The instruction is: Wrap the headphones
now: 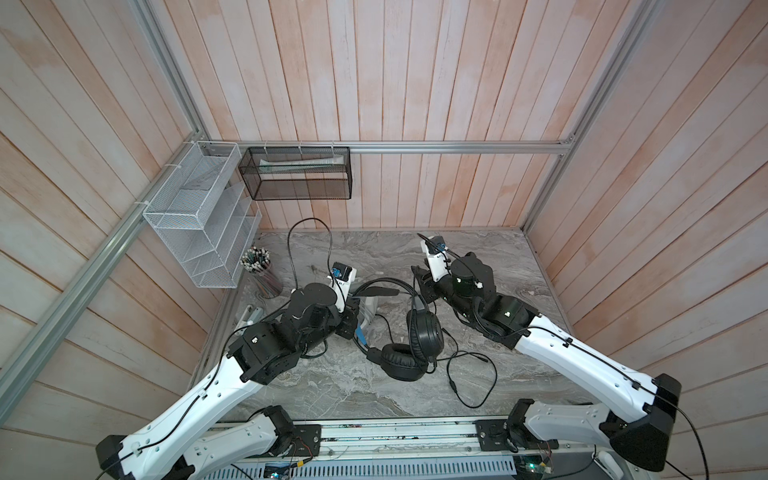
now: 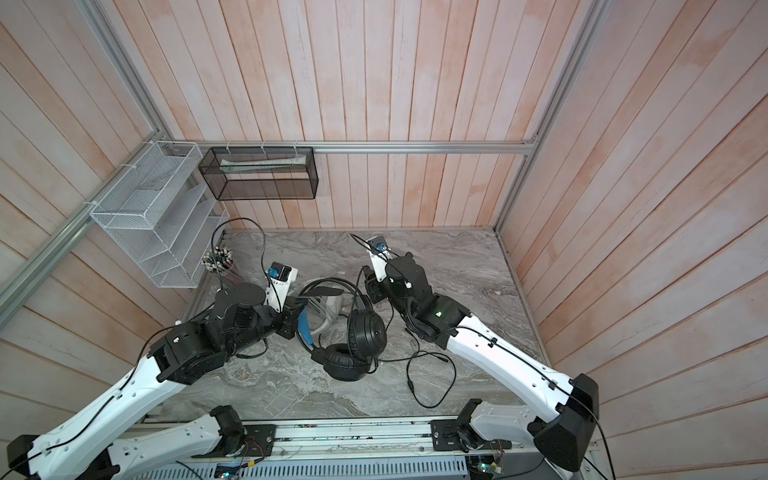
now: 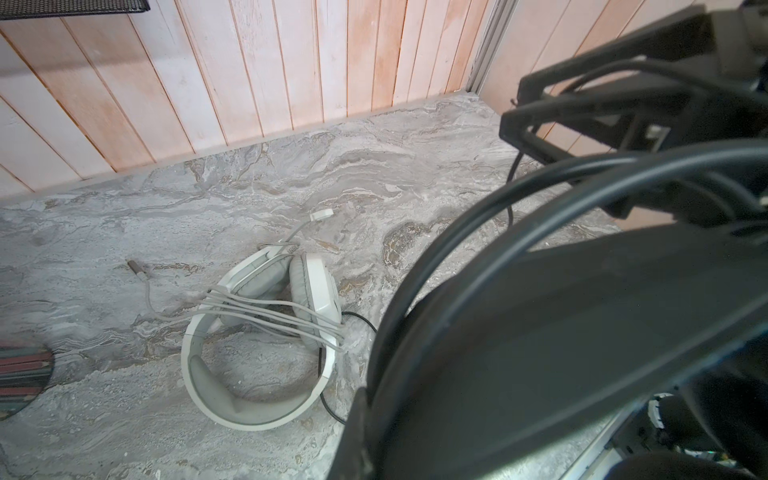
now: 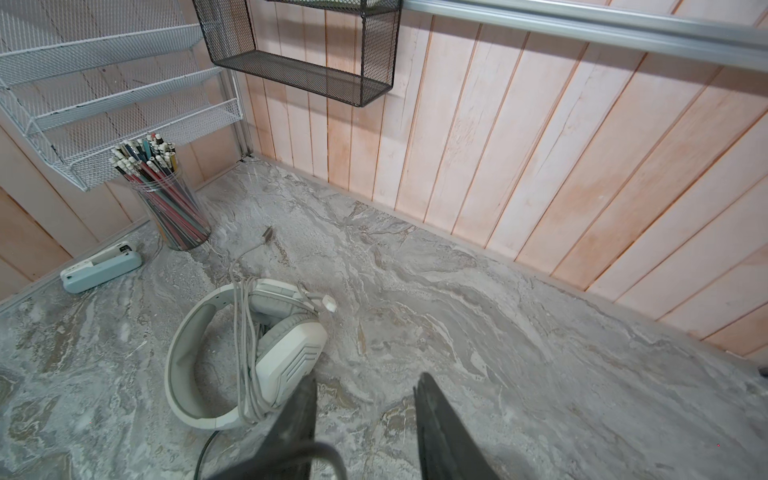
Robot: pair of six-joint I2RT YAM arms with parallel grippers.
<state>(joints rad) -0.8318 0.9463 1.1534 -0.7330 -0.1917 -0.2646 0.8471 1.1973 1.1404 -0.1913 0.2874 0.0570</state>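
In both top views the black headset (image 1: pixel 424 334) is held up at frame centre above the veined grey marble-look tabletop (image 1: pixel 561 266). 1 round padded cup is turned flat and 1 on edge, and its thin cable (image 1: pixel 454 386) loops loosely at lower right. The left gripper (image 1: pixel 354 322) is pinched tight on the blue-lined band. The right gripper (image 4: pixel 367 376) stands moderately parted, with nothing between its 2 tapered fingers. Just above centre lies the smooth white headset (image 4: pixel 286 353), its grey-white cord (image 4: pixel 243 332) wound across the hoop.
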